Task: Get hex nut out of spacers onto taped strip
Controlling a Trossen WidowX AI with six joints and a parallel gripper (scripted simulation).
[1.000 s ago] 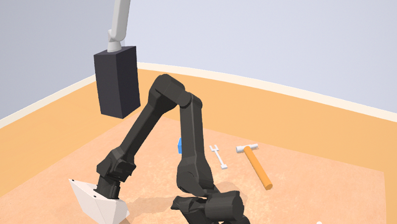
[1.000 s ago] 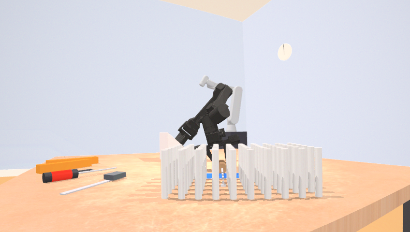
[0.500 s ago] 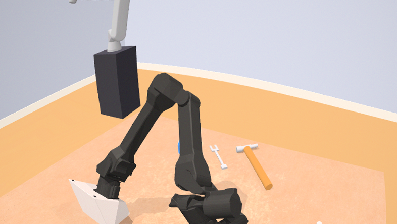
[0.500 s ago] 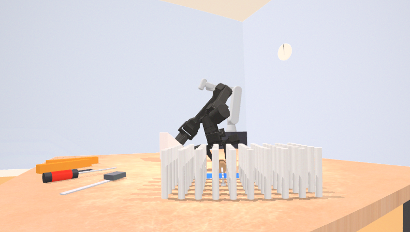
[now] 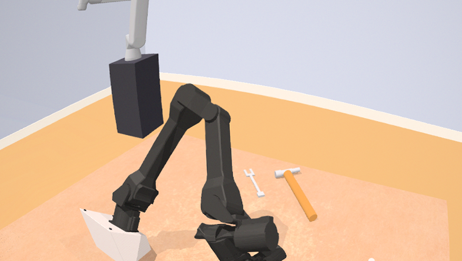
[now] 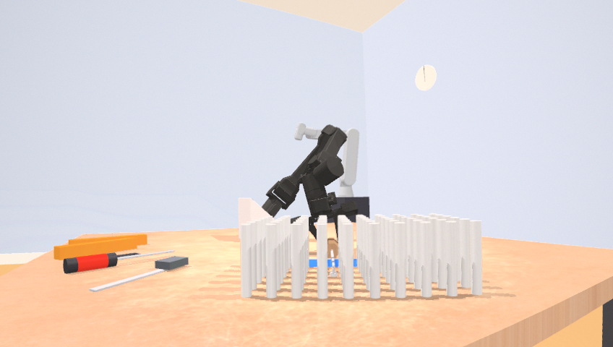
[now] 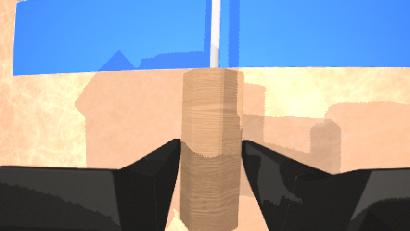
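Note:
My gripper [image 6: 326,237] [image 7: 211,145] is shut on a wooden tool handle [image 6: 332,246] [image 7: 211,108]. A thin pale rod [image 7: 215,29] runs forward from the handle, over the blue taped strip [image 6: 312,263] [image 7: 96,29]. White upright spacers [image 6: 374,257] stand in rows; those in view are upright. In the exterior view the tool shows along a lane between spacers, with a small pale shape [image 6: 332,273] low at its near end. I cannot tell whether that is the tool's tip or the nut. The tool's far end is outside the wrist view.
A red-handled screwdriver [image 6: 92,263], a flat strip tool with a grey block [image 6: 172,262] and orange bars [image 6: 100,246] lie left of the spacers in the exterior view. A hammer [image 5: 299,194] and a small white fork [image 5: 254,184] show beyond my arm. A white wedge [image 5: 119,239] supports my arm.

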